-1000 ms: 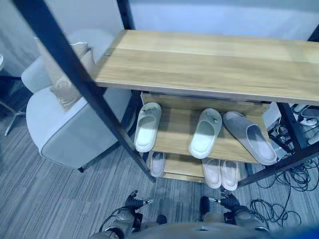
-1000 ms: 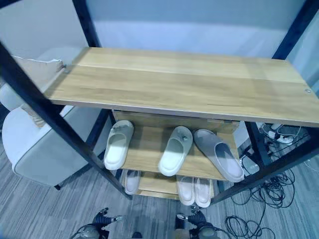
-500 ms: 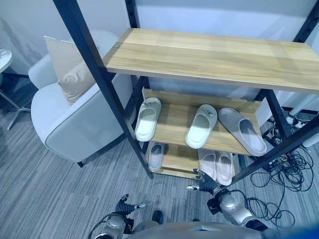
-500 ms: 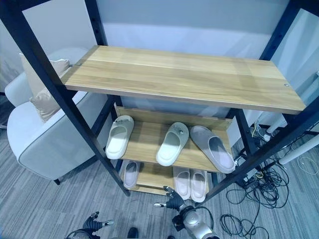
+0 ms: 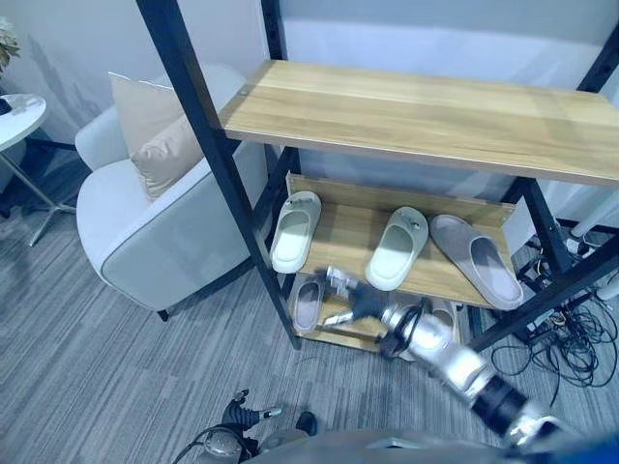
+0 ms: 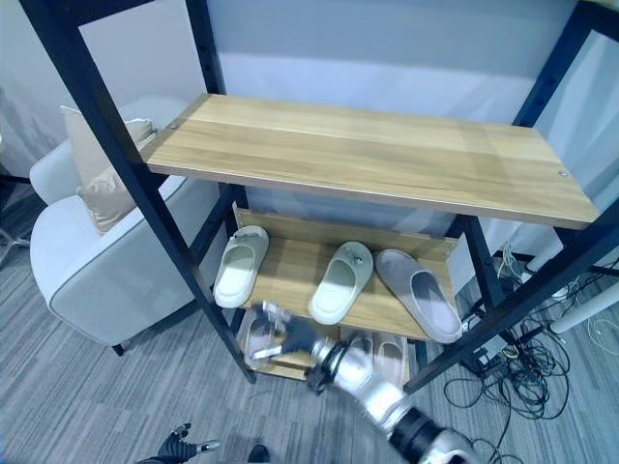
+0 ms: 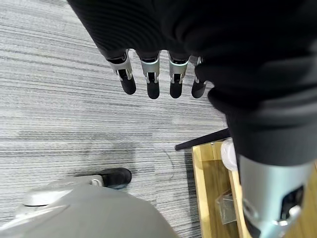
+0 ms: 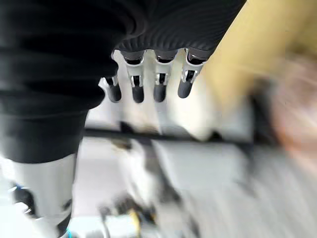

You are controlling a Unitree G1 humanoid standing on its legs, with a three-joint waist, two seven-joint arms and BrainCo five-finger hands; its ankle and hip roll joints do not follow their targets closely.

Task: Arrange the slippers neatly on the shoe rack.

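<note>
left hand (image 5: 253, 414): low by the floor, fingers relaxed, holding nothing.
right hand (image 5: 350, 302): we see fingers spread, empty, at the lower shelf front, just beside the slipper (image 5: 308, 303) there.
white slipper (image 5: 293, 230): middle shelf, left end, apart from its mate (image 5: 396, 248).
grey slipper (image 5: 476, 259): skewed, right end.
handling: we judge foam light, soft; pinch the strap.
shoe rack (image 5: 426, 104): top board bare.

The shoe rack's (image 5: 406, 111) black front post (image 5: 218, 164) flanks the open shelf fronts. An armchair (image 5: 160, 232) crowds its left side. Bare gaps lie between the white slipper (image 5: 293, 230) and pale green slipper (image 5: 395, 248).
</note>
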